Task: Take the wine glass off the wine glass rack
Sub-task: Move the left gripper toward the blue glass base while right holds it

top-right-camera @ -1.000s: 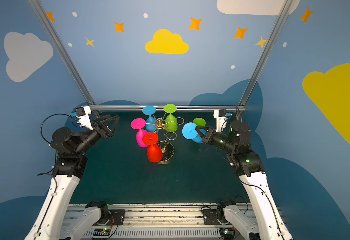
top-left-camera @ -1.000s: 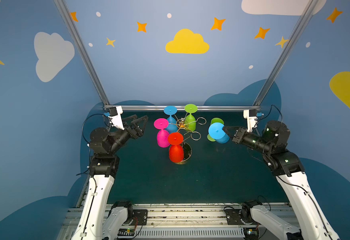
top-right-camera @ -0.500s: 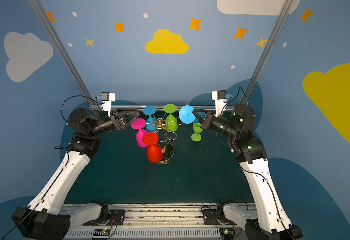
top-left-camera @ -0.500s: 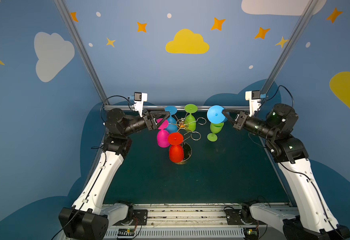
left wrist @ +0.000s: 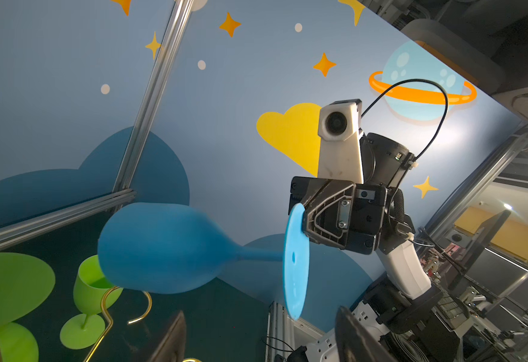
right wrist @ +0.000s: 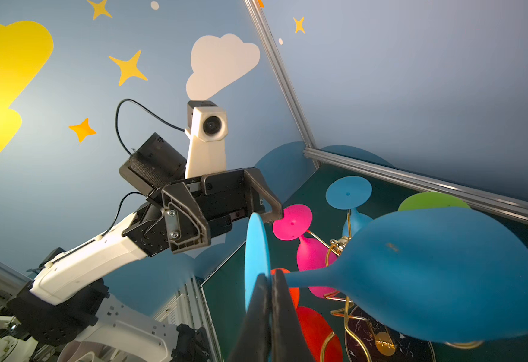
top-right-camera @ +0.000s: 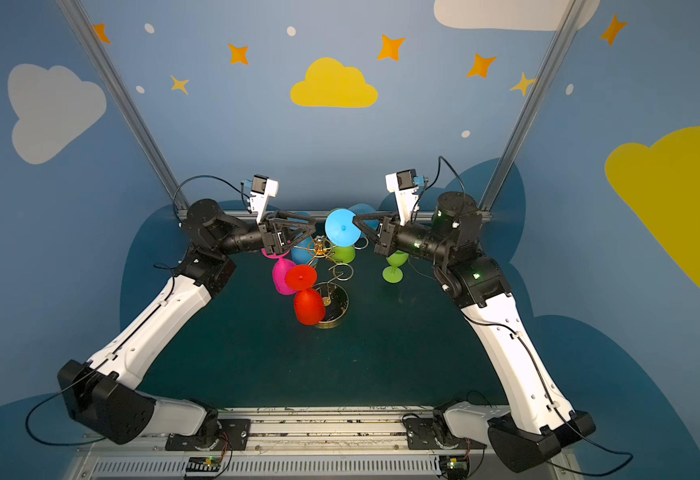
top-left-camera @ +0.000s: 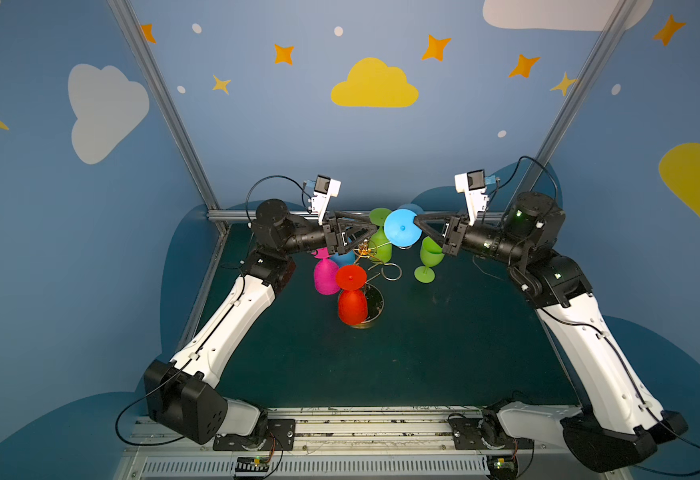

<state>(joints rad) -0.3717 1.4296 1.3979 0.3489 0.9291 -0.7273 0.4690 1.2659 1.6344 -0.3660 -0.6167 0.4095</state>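
The wine glass rack [top-left-camera: 363, 250] [top-right-camera: 319, 246] is a gold wire stand on a round dark base [top-left-camera: 376, 300]. Pink [top-left-camera: 325, 279], red [top-left-camera: 352, 305], blue and green [top-left-camera: 381, 243] glasses hang upside down on it. My right gripper [right wrist: 269, 283] [top-left-camera: 416, 224] is shut on the rim of the foot [top-left-camera: 401, 228] [top-right-camera: 342, 227] of a blue wine glass [right wrist: 444, 272] [left wrist: 162, 247]. That glass lies sideways in the air above the rack. My left gripper [left wrist: 259, 338] [top-left-camera: 372, 232] is open, level with that foot and close to its other edge.
A green glass [top-left-camera: 428, 261] [top-right-camera: 396, 266] stands upright on the dark green table right of the rack. Empty gold loops [top-left-camera: 390, 272] stick out on the rack's right side. Metal frame posts and blue walls close in the back [top-left-camera: 232, 216].
Both arms have risen and swung toward the middle. The right gripper carried the blue glass from low right up over the rack. The left gripper reached toward its foot, jaws narrowing slightly.
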